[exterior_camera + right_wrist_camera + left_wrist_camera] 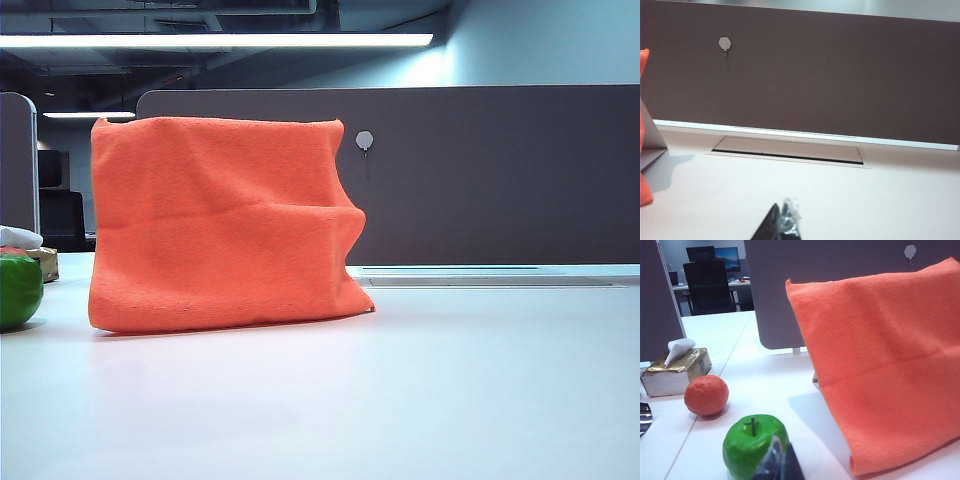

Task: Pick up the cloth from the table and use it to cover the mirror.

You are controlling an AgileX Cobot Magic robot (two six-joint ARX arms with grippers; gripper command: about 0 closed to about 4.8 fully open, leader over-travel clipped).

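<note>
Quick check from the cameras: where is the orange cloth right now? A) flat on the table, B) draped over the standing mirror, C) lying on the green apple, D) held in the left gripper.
B: the cloth hangs upright in a tent shape, with the mirror's back edge showing beside it in the right wrist view.

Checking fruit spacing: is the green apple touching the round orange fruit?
Apart. The left wrist view shows bare white table between the green apple and the orange fruit.
</note>
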